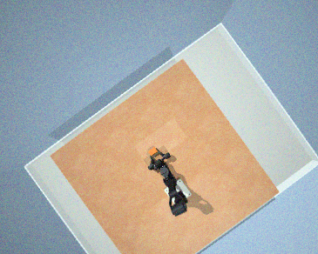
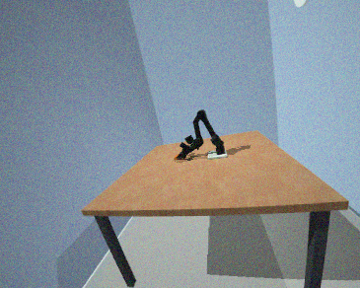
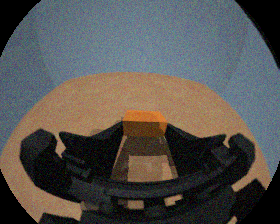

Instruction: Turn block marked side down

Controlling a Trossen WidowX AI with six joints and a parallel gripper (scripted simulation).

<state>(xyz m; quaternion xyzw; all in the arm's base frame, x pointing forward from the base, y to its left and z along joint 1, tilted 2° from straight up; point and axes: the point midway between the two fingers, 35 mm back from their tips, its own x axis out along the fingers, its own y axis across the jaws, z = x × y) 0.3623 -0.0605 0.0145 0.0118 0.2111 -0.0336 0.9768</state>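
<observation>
The table (image 1: 120,183) carries everything here, so places are given against it. From above, the block (image 1: 152,150) sits near the middle of the tabletop, showing as a small orange patch at the upper-left tip of the arm (image 1: 170,183), with the arm's white base plate (image 1: 182,188) down and to the right of it on the wood. The gripper (image 1: 155,157) is closed on the block, its fingers standing fairly wide apart with the block filling the gap between them. In the side view the gripper (image 2: 183,152) is low over the tabletop toward the far left part of the table (image 2: 235,187), and the arm (image 2: 205,129) rises from its base into a sharp elbow and slopes down leftward to it; the block is too small to make out there, so whether it touches the wood cannot be told. In the wrist view the block (image 3: 144,152) lies centred between the two dark fingers, short and wider across the gap than it is tall, at the fingertips; its top face is bright orange, and the face turned toward the camera is a darker, brownish orange. Beyond it the table (image 3: 71,103) shows as an orange band under a blue wall (image 3: 138,23). Which face carries the mark cannot be told.
</observation>
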